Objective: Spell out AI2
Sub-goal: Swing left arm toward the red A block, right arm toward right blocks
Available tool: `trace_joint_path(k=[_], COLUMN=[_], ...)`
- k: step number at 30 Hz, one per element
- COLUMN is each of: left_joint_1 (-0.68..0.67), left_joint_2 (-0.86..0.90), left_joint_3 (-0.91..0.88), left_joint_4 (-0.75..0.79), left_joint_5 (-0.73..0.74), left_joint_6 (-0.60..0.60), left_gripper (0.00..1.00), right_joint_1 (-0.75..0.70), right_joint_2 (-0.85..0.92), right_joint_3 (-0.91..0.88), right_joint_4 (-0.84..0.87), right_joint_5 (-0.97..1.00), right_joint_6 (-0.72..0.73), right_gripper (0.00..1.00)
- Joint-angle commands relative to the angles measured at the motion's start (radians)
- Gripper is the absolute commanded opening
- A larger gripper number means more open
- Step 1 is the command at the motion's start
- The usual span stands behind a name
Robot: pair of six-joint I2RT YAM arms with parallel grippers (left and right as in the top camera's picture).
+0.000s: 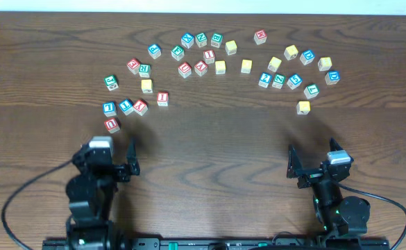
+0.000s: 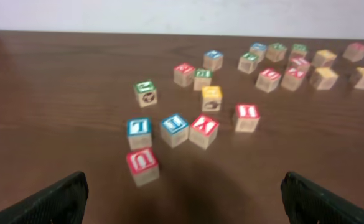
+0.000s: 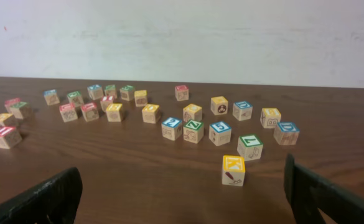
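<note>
**Three blocks to gather, both pincers released and empty**

Overhead: the left pincer [image 1: 107,158] and the right pincer [image 1: 316,165] are at the near edge of the worktop [image 1: 209,139]. Their jaws are spread and hold nothing, the left one moving, the right one probably parked clear so the whole scatter stays in sight. The A block [image 1: 200,68], a white face in a red frame, lies mid-arc just beside another red block [image 1: 184,69]. The I block [image 1: 162,98], also red-framed, lies lower left. The 2 block [image 1: 264,80], blue-framed, sits on the right against a green block [image 1: 278,81]. All three lie well apart, so I judge nothing is spelled yet.

Left wrist: the I block [image 2: 246,117] faces up, beyond the red block nearest this arm. The far blocks are too blurred to read.

Right wrist: the 2 block [image 3: 172,127] starts a tight row, so gripping it looks cramped.
</note>
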Motion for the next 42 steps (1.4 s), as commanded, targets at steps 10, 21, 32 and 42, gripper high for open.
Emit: trace_joint_path(k=[10, 21, 32, 42], left_joint_1=[0.003, 0.003, 0.0, 0.0], left_joint_2=[0.648, 1.044, 1.18, 1.17], left_joint_3=[0.605, 1.192, 1.58, 1.58], left_joint_4=[-0.313, -0.811, -0.948, -0.929], left_joint_5=[0.157, 0.189, 0.192, 0.192], left_joint_6=[0.014, 0.05, 0.071, 0.069], left_gripper=[0.98, 0.98, 0.97, 0.98], right_joint_1=[-0.007, -0.007, -0.007, -0.007], right_joint_2=[-0.005, -0.005, -0.005, 0.035], right_joint_3=[-0.001, -0.001, -0.001, 0.067], right_joint_4=[-0.004, -0.004, 0.123, 0.223], right_joint_5=[-0.003, -0.003, -0.019, -0.027], right_joint_6=[0.006, 0.006, -0.001, -0.028], right_gripper=[0.99, 0.99, 0.99, 0.99])
